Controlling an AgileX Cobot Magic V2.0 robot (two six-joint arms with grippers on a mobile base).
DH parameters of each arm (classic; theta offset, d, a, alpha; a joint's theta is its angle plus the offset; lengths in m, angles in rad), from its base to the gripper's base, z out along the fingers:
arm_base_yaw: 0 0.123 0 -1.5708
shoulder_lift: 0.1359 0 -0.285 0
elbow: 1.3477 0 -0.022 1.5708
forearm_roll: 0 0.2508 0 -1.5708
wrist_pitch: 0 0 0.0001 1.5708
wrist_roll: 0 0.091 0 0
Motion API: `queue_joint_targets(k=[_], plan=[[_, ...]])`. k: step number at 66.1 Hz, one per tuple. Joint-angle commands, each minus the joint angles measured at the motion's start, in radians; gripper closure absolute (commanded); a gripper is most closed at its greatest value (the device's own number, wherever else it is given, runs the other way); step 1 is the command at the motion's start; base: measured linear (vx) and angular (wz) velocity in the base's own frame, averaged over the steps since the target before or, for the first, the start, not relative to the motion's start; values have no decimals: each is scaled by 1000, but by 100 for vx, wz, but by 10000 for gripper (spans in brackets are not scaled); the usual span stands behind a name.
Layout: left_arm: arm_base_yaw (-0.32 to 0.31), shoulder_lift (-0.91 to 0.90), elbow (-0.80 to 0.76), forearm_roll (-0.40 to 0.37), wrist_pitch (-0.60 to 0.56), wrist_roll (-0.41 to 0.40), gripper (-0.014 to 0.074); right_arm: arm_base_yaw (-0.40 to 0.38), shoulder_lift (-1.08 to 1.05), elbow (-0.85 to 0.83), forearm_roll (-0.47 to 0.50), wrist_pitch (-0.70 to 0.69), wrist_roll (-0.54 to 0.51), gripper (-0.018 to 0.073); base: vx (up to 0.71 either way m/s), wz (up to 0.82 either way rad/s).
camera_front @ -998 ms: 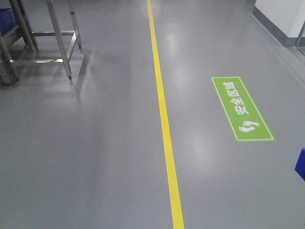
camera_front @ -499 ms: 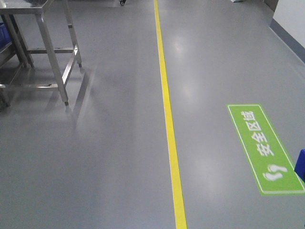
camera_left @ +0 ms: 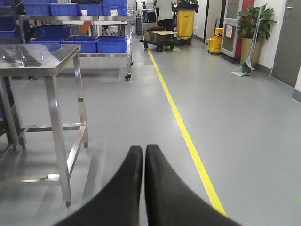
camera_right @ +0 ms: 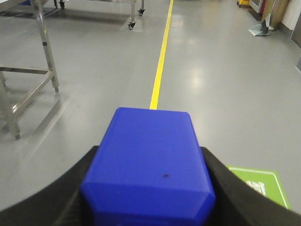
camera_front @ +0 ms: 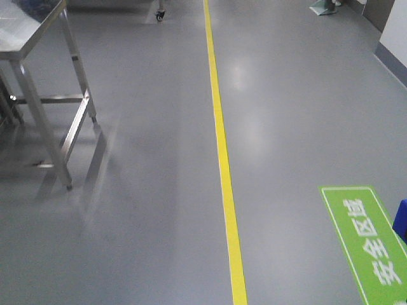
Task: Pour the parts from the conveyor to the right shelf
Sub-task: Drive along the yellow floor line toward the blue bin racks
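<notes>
My right gripper (camera_right: 149,162) is shut on a blue box-shaped block (camera_right: 150,136), the part; its black fingers (camera_right: 89,162) press both sides. No knob shows from here. A corner of the blue block (camera_front: 402,219) pokes in at the right edge of the front view. The left gripper (camera_left: 143,149) is shut with nothing in it, its fingers touching over the grey floor. The conveyor is out of view, and I cannot tell which rack is the right shelf.
A steel table (camera_front: 32,38) stands close on the left. A yellow floor line (camera_front: 222,165) runs ahead, with a green floor sign (camera_front: 369,241) at the bottom right. Far off stand a wheeled rack with blue bins (camera_left: 101,44), a cart (camera_left: 160,36) and a potted plant (camera_left: 254,21).
The front view has moved forward: the green sign slid down to the bottom right and the steel table came nearer on the left. The blue corner stayed at the right edge.
</notes>
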Motion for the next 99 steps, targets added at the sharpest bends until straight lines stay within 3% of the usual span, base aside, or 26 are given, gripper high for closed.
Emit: queue_joint_targets(k=[1,99], plan=[[-7,16,-20,-8,-79,-8,602,-5,8,-28,6,-74,1,564,82,-1],[-7,16,-20,-8,-79,-8,602,-5,8,-28,5,-73,1,564,78,2]])
